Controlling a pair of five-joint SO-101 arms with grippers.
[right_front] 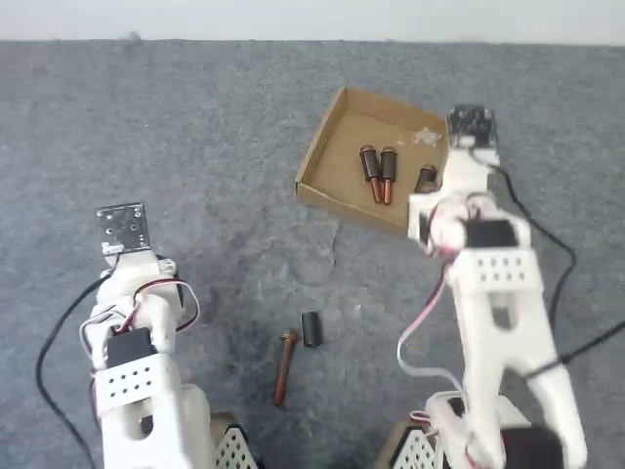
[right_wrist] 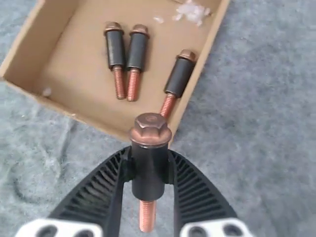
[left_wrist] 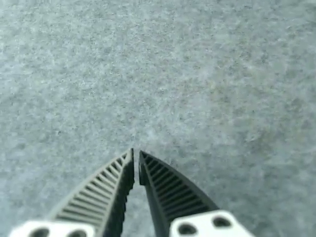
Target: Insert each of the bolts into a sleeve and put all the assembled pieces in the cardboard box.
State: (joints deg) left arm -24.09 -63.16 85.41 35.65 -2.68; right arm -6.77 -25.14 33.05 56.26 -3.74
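- Grey, fuzzy counter (right_front: 195, 117) carries both arms and all the parts.
- Nearest the arm bases, one bare bolt (right_front: 283, 366) lies flat, with an empty sleeve (right_front: 312, 329) just beside its head. The two are not joined.
- Left end effector (left_wrist: 136, 154): pressed together with nothing in it, over bare counter.
- Right end effector (right_wrist: 148, 152): pinching an assembled piece (right_wrist: 150, 131) by its sleeve, bolt head outermost, close to the near wall of the cardboard box (right_front: 317, 147).
- Box contents: three finished pieces (right_front: 388, 174), two side by side and one against the wall.
- Judgement: the step in hand is delivery of the fourth piece.
- The next move calls for carrying it over the wall and spreading the fingers above free box floor.
- The loose bolt and sleeve are yet to be joined.
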